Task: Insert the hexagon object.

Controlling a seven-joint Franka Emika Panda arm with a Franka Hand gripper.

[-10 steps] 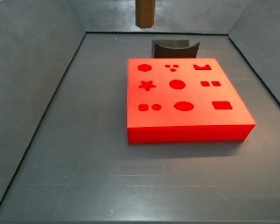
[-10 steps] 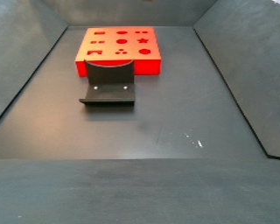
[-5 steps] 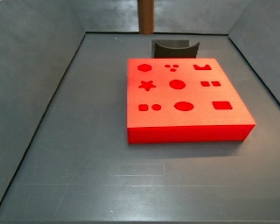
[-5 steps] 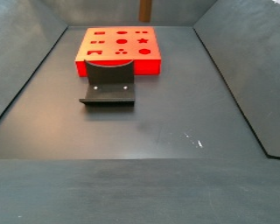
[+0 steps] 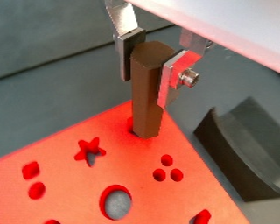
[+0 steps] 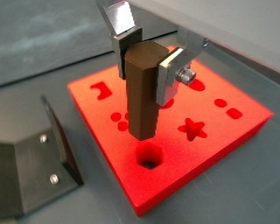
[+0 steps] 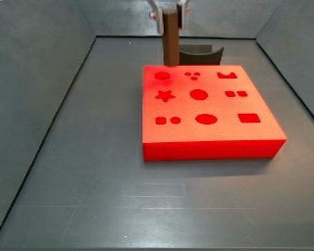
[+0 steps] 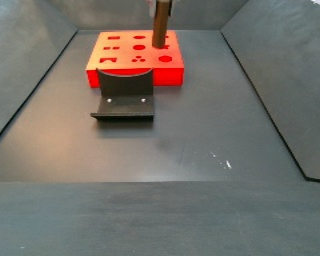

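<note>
The hexagon object (image 5: 146, 101) is a long brown rod, held upright between my gripper's (image 5: 152, 66) silver fingers. It also shows in a wrist view (image 6: 139, 96) and in both side views (image 7: 169, 44) (image 8: 162, 25). The gripper (image 7: 169, 10) hangs over the far corner of the red block (image 7: 212, 147). The rod's lower end is just above the block's top, beside the hexagon hole (image 6: 149, 158), which still shows open in a wrist view. In a side view the rod's tip stands to one side of that hole (image 7: 161, 75).
The dark grey fixture (image 7: 194, 52) stands close against the red block's (image 8: 136, 75) side, near the rod; it also shows in the other views (image 8: 124, 100) (image 6: 25, 171) (image 5: 241, 144). Grey walls enclose the dark floor. The block's top carries several other shaped holes.
The gripper has come down with the rod: before, only the rod's lower part showed at the top of the side views; now its tip is near the block's top.
</note>
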